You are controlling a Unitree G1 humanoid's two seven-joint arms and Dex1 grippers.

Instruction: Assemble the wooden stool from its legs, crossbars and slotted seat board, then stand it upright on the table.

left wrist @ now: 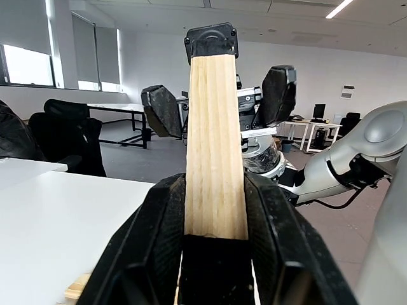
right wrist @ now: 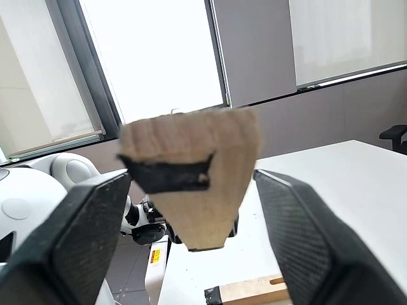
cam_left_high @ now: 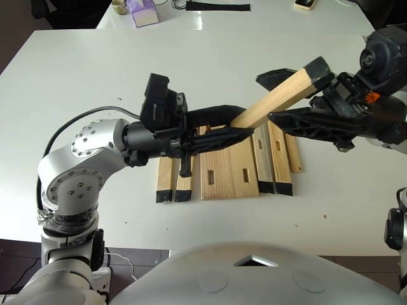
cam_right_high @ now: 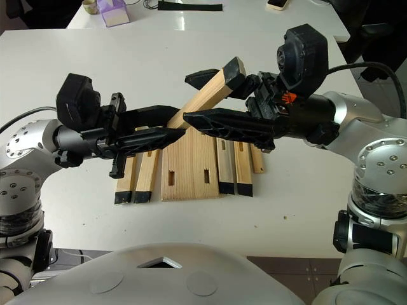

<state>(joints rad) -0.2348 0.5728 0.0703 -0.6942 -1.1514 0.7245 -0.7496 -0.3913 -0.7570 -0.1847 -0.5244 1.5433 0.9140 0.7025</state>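
Left claw [cam_left_high: 247, 121] is clamped on the lower end of one leg [cam_left_high: 278, 96], which is held tilted in the air above the seat board [cam_left_high: 229, 171]. Right claw [cam_right_high: 186, 97] is wide, straddling the leg's upper part with a gap on both sides. The board lies flat on the table [cam_left_high: 95, 70], with spare sticks [cam_left_high: 173, 181] alongside.

Judgement: centre the right claw on the leg's flat faces and close it squarely before the left lets go. Otherwise the leg may twist or drop.

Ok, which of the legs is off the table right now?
The leg clamped in the left gripper, slanting up between the open fingers of the right gripper. The other legs lie flat beside the seat board.
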